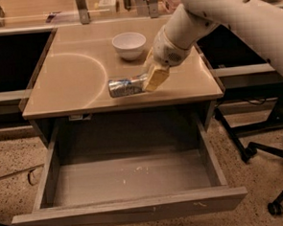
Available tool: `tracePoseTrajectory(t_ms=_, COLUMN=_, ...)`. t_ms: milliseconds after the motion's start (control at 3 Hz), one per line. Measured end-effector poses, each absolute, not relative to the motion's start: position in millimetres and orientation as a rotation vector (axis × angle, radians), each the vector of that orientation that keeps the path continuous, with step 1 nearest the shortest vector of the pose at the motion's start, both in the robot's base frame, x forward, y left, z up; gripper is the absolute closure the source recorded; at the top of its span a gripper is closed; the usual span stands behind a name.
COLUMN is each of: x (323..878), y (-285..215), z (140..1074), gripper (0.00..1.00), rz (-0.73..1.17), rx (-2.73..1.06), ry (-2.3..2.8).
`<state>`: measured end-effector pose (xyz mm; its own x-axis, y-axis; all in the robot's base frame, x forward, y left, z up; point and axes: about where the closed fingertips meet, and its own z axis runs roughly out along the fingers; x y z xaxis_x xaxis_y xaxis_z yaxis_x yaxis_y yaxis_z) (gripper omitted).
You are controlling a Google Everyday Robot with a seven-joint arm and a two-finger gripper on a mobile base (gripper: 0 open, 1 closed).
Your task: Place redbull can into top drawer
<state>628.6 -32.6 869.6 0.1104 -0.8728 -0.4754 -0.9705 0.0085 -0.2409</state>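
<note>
The redbull can (123,86) is held on its side just above the tan tabletop (72,76), near its front edge, silver and blue. My gripper (154,78) is at the can's right end, low over the tabletop, its tan tip overlapping that end. The white arm reaches in from the upper right. The top drawer (131,178) is pulled fully open below the tabletop. It is grey, with pale scuffs on its floor, and nothing lies in it.
A white bowl (129,44) stands on the tabletop behind the can. Dark office-chair legs (259,146) stand on the speckled floor to the right. Black desk surfaces flank the table on both sides.
</note>
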Motion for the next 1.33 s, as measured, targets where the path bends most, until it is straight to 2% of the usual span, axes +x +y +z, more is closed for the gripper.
tracePoseTrajectory(t_ms=667, x=558, y=-39, z=870, gripper=1.0, rz=0.066, rx=-1.736, ry=1.849)
tracePoseTrajectory(t_ms=1333, x=548, y=-39, z=851, gripper=1.0, rz=0.077, rx=-1.761, ry=1.872)
